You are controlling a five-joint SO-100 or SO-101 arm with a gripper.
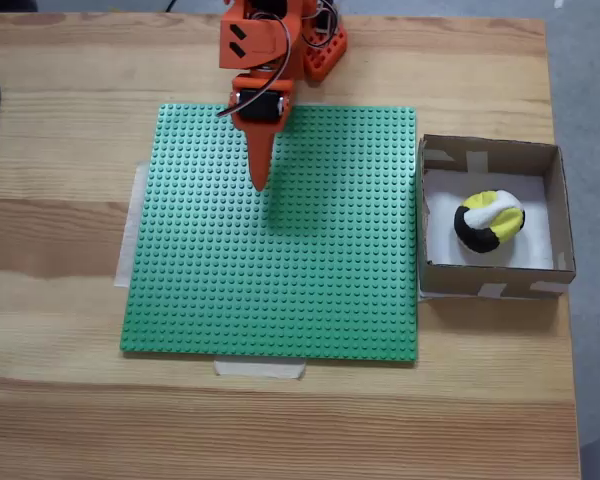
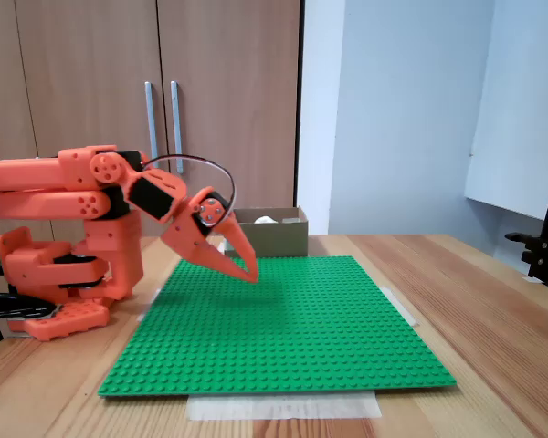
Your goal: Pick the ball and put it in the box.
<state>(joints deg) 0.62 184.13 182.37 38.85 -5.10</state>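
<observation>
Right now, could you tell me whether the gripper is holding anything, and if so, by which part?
Nothing is held. The gripper hangs shut and empty over the green baseplate, while the ball lies inside the box, apart from the arm.

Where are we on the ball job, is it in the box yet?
Looks done: the ball lies inside the box on its white bottom. The claw holds nothing, appears shut, and hangs over the green baseplate, apart from the box. Nothing obvious is left.
</observation>
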